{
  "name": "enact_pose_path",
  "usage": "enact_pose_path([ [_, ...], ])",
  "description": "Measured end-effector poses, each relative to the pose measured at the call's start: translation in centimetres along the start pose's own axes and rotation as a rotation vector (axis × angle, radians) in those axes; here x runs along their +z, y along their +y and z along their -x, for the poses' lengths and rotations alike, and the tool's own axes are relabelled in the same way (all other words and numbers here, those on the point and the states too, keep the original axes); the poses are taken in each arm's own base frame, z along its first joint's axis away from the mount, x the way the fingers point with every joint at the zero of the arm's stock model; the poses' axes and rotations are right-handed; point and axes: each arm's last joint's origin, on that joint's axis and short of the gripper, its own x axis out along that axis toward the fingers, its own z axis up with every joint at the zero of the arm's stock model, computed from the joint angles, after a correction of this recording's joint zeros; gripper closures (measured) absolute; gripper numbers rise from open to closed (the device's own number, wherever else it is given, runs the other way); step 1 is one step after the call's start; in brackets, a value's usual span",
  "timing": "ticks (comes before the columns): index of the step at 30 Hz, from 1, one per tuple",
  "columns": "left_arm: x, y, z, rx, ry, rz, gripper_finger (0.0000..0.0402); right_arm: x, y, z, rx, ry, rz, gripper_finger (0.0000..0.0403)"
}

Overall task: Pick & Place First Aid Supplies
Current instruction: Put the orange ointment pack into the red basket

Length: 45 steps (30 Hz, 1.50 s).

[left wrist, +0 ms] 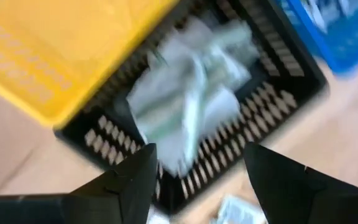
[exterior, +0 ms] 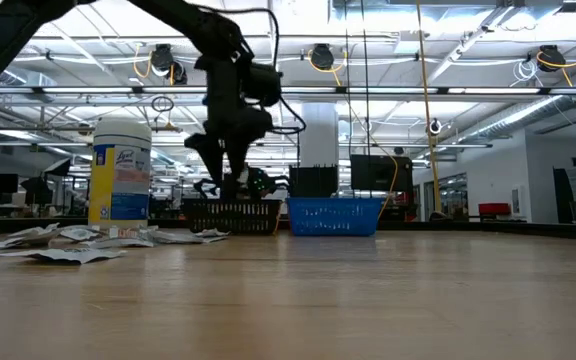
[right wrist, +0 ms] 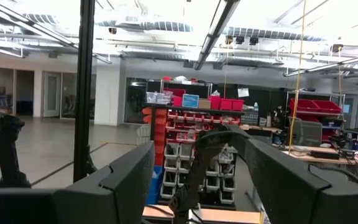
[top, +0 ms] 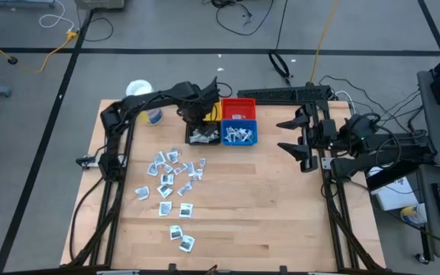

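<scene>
1. The left gripper (top: pixel 202 121) hangs over the black bin (top: pixel 203 135) near the far middle of the table (top: pixel 281 198). Its two dark fingers (left wrist: pixel 126 183) stand apart with nothing between them.
2. Inside the black bin (left wrist: pixel 272 93) lies a heap of white packets (left wrist: pixel 194 87), seen straight below those spread fingers in the left wrist view.
3. A yellow bin (left wrist: pixel 61 50) sits right against the black one on its far side, mostly hidden under the arm from above.
4. To the right of the black bin is a blue bin (top: pixel 239 135) with more white packets inside, and a red bin (top: pixel 238 109) touches it on the far side.
5. Many more packets (top: pixel 170 179) are scattered on the bare wood on the left half of the table, nearer than the bins, with a couple closer to the near edge.
6. A white-lidded jar (top: pixel 139 90) stands at the far left, just beside the left arm.
7. The right gripper (top: pixel 296 136) waits at the right side of the table, well away from the bins, with its jaws wide and empty.
</scene>
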Motion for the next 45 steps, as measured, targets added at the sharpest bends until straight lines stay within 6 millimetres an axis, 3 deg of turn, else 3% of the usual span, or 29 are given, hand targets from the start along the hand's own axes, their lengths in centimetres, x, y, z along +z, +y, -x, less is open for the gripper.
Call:
enact_pose_path([
  [10,-3.9,-1.2,5.3,-0.005,-0.018,-0.192,0.0172,0.0,0.0,0.0,0.0,0.004,0.0,0.0156],
  [20,-9.3,-1.9,10.6,-0.009,-0.028,-0.286,0.0172,0.0,0.0,0.0,-0.001,0.005,0.0,0.0156],
  [26,-11.7,-2.3,12.4,0.008,-0.045,-0.314,0.0169,0.0,0.0,0.0,-0.002,0.004,0.009,0.0156],
  [35,-12.9,-3.4,12.3,0.049,-0.013,-0.285,0.0169,-0.1,-0.1,0.0,-0.033,0.007,0.01,0.0156],
  [45,-14.4,-5.3,6.6,0.185,0.029,-0.174,0.0169,-0.1,-0.2,0.0,-0.061,0.009,0.007,0.0156],
])
